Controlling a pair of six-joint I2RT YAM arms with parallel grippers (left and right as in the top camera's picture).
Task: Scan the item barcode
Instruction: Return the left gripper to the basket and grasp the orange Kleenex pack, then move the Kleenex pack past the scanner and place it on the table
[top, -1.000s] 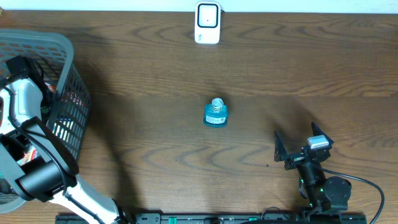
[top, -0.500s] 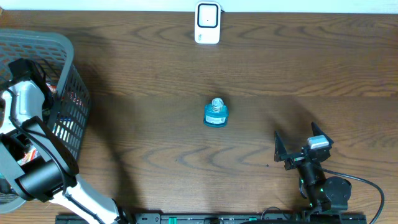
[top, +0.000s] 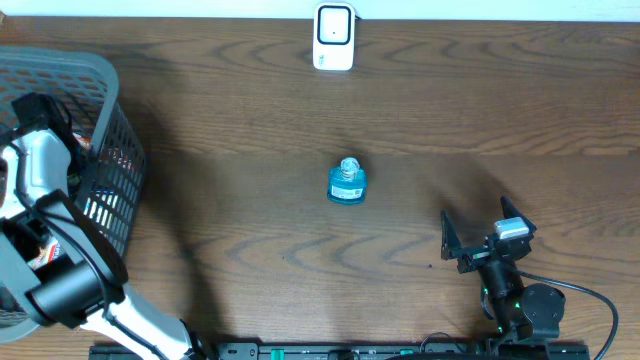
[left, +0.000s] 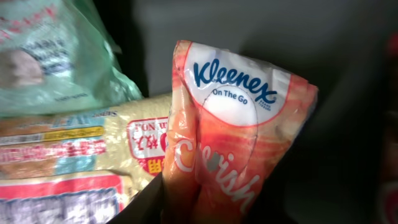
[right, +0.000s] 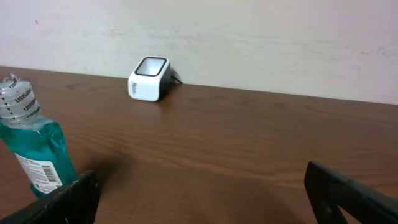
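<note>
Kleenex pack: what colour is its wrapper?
Kleenex pack is orange with a white patch; left wrist view.

Creased orange Kleenex pack (left: 230, 124) stands in the basket (top: 100, 70); white scanner (top: 334, 37) sits at far table (top: 250, 100) edge.

The basket (top: 70, 62) sits at the table's (top: 230, 130) left end, the scanner (top: 333, 37) at the middle of the far edge, and a bottle (top: 347, 182) before it. In the basket, a tissue pack (left: 236, 124) stands right of flat packets (left: 74, 149).
</note>
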